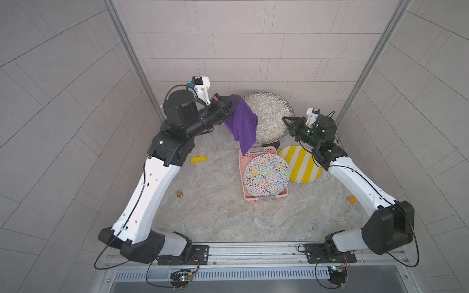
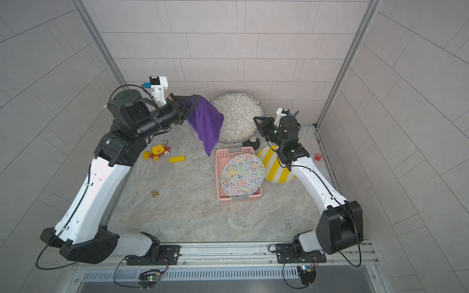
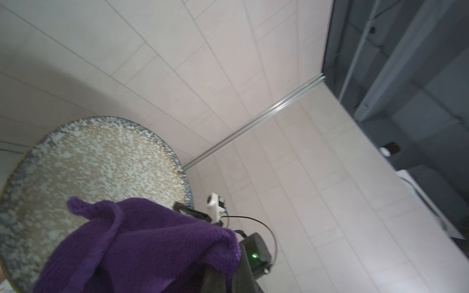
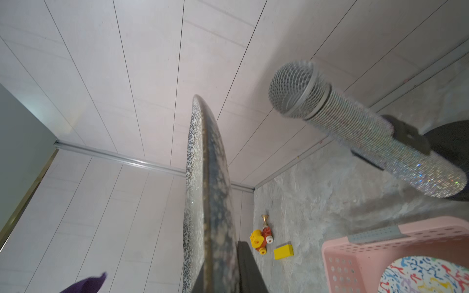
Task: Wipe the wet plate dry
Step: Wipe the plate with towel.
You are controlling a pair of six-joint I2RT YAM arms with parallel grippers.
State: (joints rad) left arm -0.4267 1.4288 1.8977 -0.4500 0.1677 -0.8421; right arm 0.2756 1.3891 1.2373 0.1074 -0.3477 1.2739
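**Landmark: pink basket** [image 1: 245, 154], on the marbled desk [image 1: 215, 215]. It holds a squiggle-patterned plate [image 1: 266, 175], which leans inside it.

1. **Speckled plate** [image 1: 271, 119]: the task's piece. It is beyond the basket's far end, raised and nearly upright, with its face turned towards the left arm. This seems meant to give the cloth a flat surface to wipe. Whether its lower edge touches the desk cannot be told.
2. **Right gripper** [image 1: 286, 124]: beyond the basket's far right corner, pinching the speckled plate by its rim. The right wrist view shows the plate edge-on between the fingers, a hold that leaves the face free.
3. **Purple cloth** [image 1: 243, 124]: hangs above the basket's far left corner, draped partly across the plate's face. Contact is unclear.
4. **Left gripper** [image 1: 229, 104]: beyond the basket's far left corner, pressed together on the cloth's upper corner so that most of it hangs free.
5. **Yellow-striped plate** [image 1: 300, 165]: flat on the desk, just right of the basket.
6. **Microphone** [image 4: 355, 121]: on a stand beyond the basket's far end.
7. **Sundries**, all left of the basket: yellow block [image 1: 198, 159], toy car [image 2: 158, 152], brass bell [image 1: 179, 194].

**Status, judged:** wiping is about to start or barely begun.
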